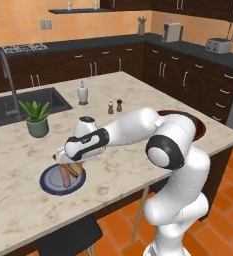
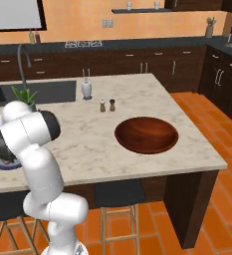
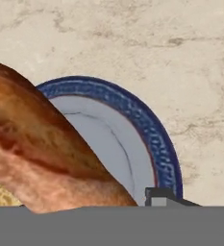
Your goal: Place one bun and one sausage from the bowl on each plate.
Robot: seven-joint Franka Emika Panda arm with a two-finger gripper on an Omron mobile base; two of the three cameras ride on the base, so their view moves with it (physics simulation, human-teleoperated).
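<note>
My gripper [image 1: 71,163] hangs low over a blue-rimmed plate [image 1: 49,186] near the island's front left edge. It is shut on a brown bun [image 1: 77,169] that tilts down onto the plate. A pinkish sausage [image 1: 64,176] lies on the plate beside the bun. In the hand view the bun [image 3: 41,153] looms large at the left, over the plate's rim [image 3: 156,139]. One fingertip [image 3: 159,196] shows beside it and the other is hidden. The wide reddish-brown bowl [image 2: 146,134] sits near the island's right end with nothing in it. The arm hides most of the plate [image 2: 2,164] in the right base view.
A potted plant [image 1: 36,118] stands behind the plate, near the sink [image 1: 18,106]. A white bottle [image 1: 82,93] and salt and pepper shakers [image 1: 114,106] stand mid-island. A dark stool [image 1: 70,239] sits under the front edge.
</note>
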